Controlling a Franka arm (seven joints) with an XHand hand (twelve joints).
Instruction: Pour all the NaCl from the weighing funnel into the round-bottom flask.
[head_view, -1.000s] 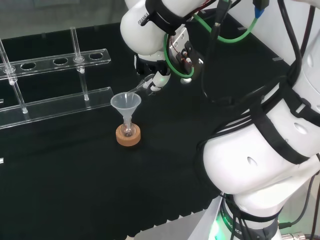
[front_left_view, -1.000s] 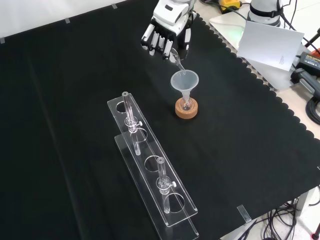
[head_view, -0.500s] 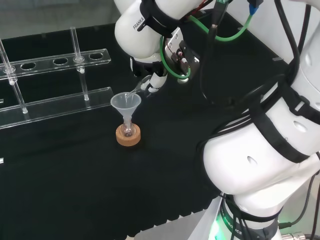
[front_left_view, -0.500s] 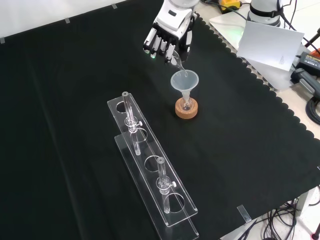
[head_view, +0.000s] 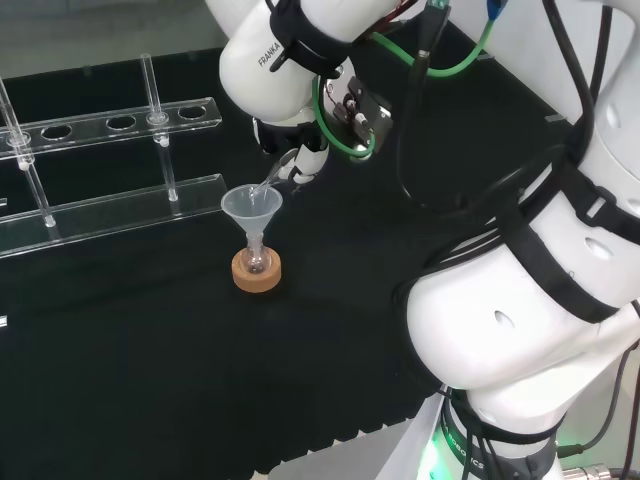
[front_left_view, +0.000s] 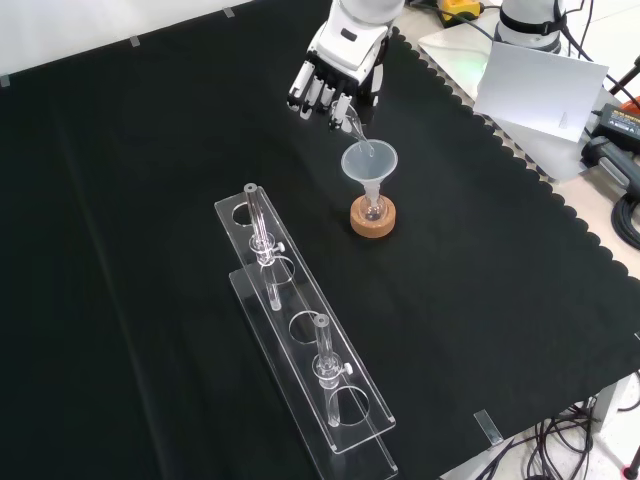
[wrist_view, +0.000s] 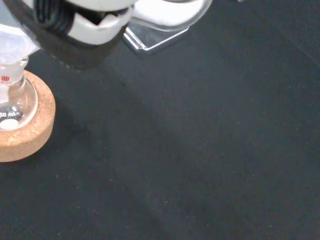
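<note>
Here the clear weighing funnel (front_left_view: 352, 123) tilts spout-down

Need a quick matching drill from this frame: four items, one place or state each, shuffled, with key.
Things:
1. hand
2. weighing funnel
3. round-bottom flask
4. test tube rack

States:
A. sits in a cork ring, plastic funnel in its neck
B. clear, two tubes standing in it
C. tilted, tip over the plastic funnel's mouth
D. curled round the weighing funnel

Pairs: 1-D, 2-C, 3-A, 4-B
</note>
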